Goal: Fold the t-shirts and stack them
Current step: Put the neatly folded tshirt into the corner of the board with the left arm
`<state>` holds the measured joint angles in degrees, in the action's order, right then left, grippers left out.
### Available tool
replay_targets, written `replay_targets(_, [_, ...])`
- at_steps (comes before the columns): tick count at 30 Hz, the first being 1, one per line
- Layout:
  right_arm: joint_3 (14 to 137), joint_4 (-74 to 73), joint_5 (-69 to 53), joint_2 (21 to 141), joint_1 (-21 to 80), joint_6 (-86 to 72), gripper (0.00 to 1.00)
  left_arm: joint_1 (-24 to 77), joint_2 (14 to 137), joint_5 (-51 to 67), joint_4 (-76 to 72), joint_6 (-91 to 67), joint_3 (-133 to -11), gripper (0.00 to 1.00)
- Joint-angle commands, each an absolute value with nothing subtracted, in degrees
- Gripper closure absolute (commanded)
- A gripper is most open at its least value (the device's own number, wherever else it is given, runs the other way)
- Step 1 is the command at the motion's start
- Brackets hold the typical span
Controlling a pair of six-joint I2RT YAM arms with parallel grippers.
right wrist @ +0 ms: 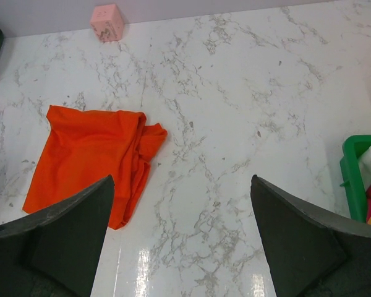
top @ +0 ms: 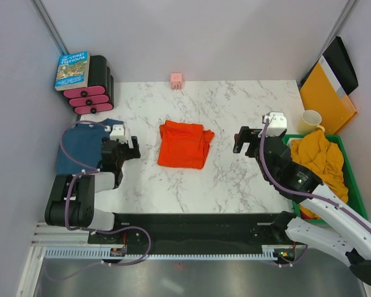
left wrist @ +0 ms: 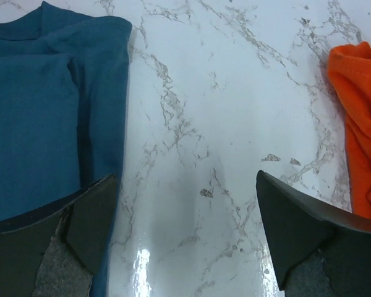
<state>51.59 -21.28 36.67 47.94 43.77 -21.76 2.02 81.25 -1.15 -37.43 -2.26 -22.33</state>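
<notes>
Both grippers are open wide and hold nothing. Left gripper hangs low over the left side of the table, pointing to the far side. One of its fingers is over the edge of the blue shirt. That shirt lies flat and folded by the left edge of the table. Right gripper hangs over the right side of the table, pointing to the far side. The orange shirt lies in the middle of the table, between the two grippers and apart from both. It is partly folded, with its right side bunched up.

On the right, near the right arm, sits a green bin. A yellow shirt is piled loosely in it. In the right wrist view a bit of pink shows in the bin too.

Just beyond the bin stands a pale mug. Behind it a yellow-orange folder leans in the far right corner. A small pink block sits at the far edge. In the far left corner is a black and pink stack with a book leaning on it.

The table is white marble with grey lines. Plain pale walls stand around it.
</notes>
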Motion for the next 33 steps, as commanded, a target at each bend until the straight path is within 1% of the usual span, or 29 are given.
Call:
replay_targets(1, [49.4,-23.9,38.0,45.2,44.1,-23.3,0.02,4.4,80.2,-3.8,-55.7,1.0,-16.9,0.00])
replay_targets(4, [48.3,-24.4,36.8,45.1,44.1,-24.9,0.02,5.2,81.4,-7.6,-63.2,0.4,-12.7,0.00])
replay_targets(5, [48.0,-24.5,36.7,45.2,44.0,-25.3,0.02,5.6,83.6,-7.6,-72.9,1.4,-10.8,0.00])
replay_targets(7, [47.3,-24.6,37.4,45.5,44.1,-26.1,0.02,6.5,81.5,-5.2,-66.3,2.7,-11.4,0.00])
replay_targets(9, [46.8,-24.2,38.0,45.8,44.0,-26.4,0.02,6.6,82.8,-6.2,-71.6,2.9,-10.1,0.00])
replay_targets(11, [46.8,-23.5,38.5,46.2,44.0,-25.9,0.02,6.5,81.7,-5.5,-67.3,2.5,-11.7,0.00])
replay_targets(16, [48.0,-19.8,39.7,50.4,44.0,-25.0,0.02,5.9,82.6,-4.7,-67.7,2.2,-11.8,0.00])
replay_targets(21, [49.9,-15.7,40.8,58.0,44.0,-23.4,0.02,6.0,82.4,-4.7,-67.5,2.2,-11.7,0.00])
replay_targets(26, [54.4,-17.1,42.4,65.1,44.0,-27.1,0.02,5.9,82.4,-4.7,-67.4,2.3,-11.7,0.00])
replay_targets(28, [57.4,-20.6,45.0,66.1,44.0,-33.4,0.02,5.9,82.4,-4.7,-67.4,2.3,-11.7,0.00])
replay_targets(32, [61.7,-23.8,47.1,67.1,45.3,-35.9,0.02,5.9,82.4,-4.7,-67.4,2.2,-11.7,0.00])
replay_targets(33, [64.3,-25.6,50.6,67.7,46.8,-35.6,0.02,5.9,82.4,-4.7,-67.4,2.2,-11.7,0.00])
